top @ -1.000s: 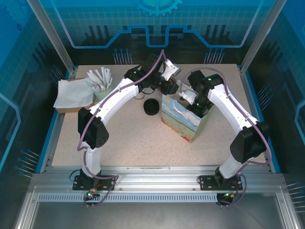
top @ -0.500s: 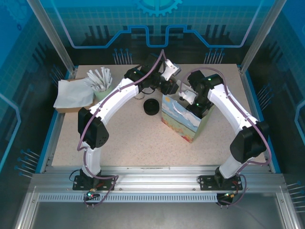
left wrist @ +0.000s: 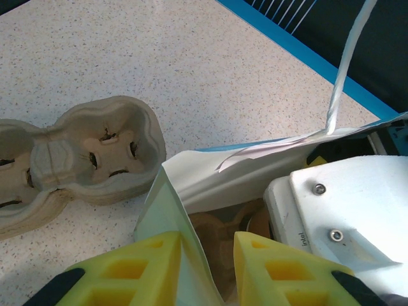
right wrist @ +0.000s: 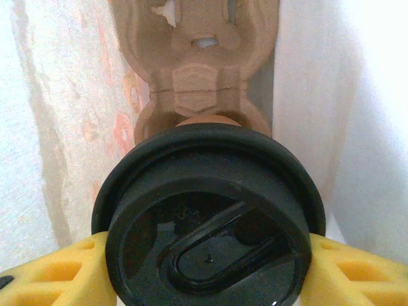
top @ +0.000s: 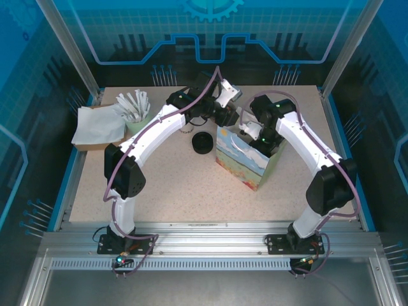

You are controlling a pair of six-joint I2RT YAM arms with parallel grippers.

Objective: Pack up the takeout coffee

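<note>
- Blue-lit panels wall in a speckled beige desk (top: pixel 166 185), and a printed paper bag (top: pixel 245 167) stands open near its middle with both arms bent over it.
- Right claw (right wrist: pixel 207 258) is down inside the bag, with a yellow finger pressed to each side of the takeout coffee (right wrist: pixel 204 210).
- The cup hangs between the bag's pale walls and has not been set down.
- Its black lid (right wrist: pixel 210 255) faces back up at the wrist, so its long axis runs straight down into the bag, in line with the claw's reach.
- Directly beyond the cup a brown pulp carrier (right wrist: pixel 197 70) lies on the bag's floor, its near well just past the lid's edge. I judge the coming move to be a plain lowering into that well.
- The lid is round and glossy with an oval sip recess, and only a brownish sliver of the cup's body peeks past its rim.
- Left claw (left wrist: pixel 207 255) is part open astride the bag's upper wall at the far-left side, holding the mouth open.
- A spare carrier (left wrist: pixel 83 153) sits on the desk just beside the bag.
- Since the right arm alone has the cup, the left need only hold the bag steady.
</note>
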